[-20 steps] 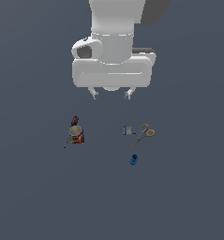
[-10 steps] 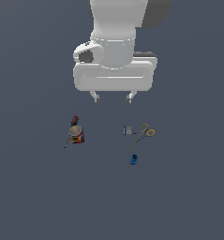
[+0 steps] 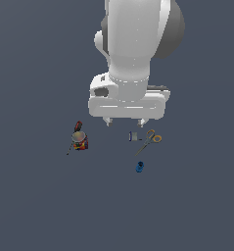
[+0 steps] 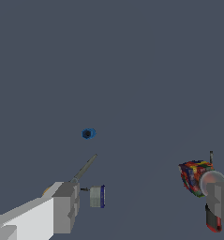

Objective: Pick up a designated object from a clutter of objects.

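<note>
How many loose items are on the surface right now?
6. The red item sits with two others at the exterior view's left; the grey block and scissors lie together right of it; the blue spool lies below them.

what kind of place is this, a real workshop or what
Most likely a simulated test scene, not a real room: a flat, featureless grey floor, a plain white arm with open end effector, and tiny scattered items like scissors and a blue spool.
</note>
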